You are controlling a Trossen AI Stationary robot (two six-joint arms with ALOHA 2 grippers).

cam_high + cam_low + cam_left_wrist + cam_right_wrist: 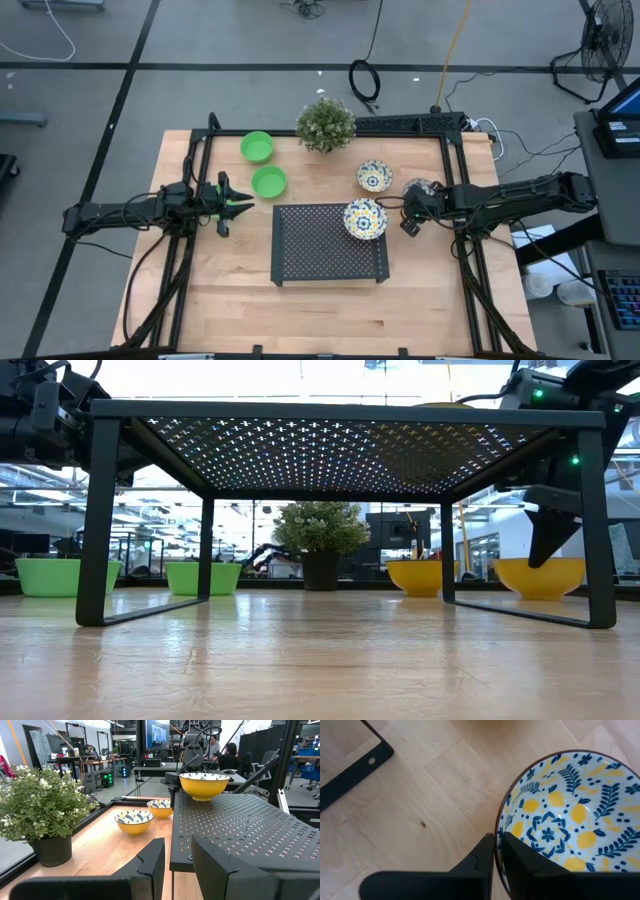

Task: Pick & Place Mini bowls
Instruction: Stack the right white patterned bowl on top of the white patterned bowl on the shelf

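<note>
Two green mini bowls (257,147) (269,181) stand on the table's far left part, also seen as green bowls (62,575) (205,577) in the low view. One patterned bowl (365,219) sits on the black mesh rack (330,243), near its far right corner. Another patterned bowl (374,177) stands on the table beyond the rack. My right gripper (497,842) is shut on the third patterned bowl (420,187), right of the rack. My left gripper (243,203) hovers open just left of the rack, near the nearer green bowl. My right gripper holds the patterned bowl by its rim (496,832), one finger (520,862) inside the bowl and the other finger (482,857) outside. The fingers come from above, pointing down. The bowl (540,577) stands upright with its base on the table.
A potted plant (326,124) stands at the far edge between the green and patterned bowls. The rack is a raised mesh shelf on thin legs (95,520), with bare wood under and in front of it. A black frame (455,200) runs along the table's sides.
</note>
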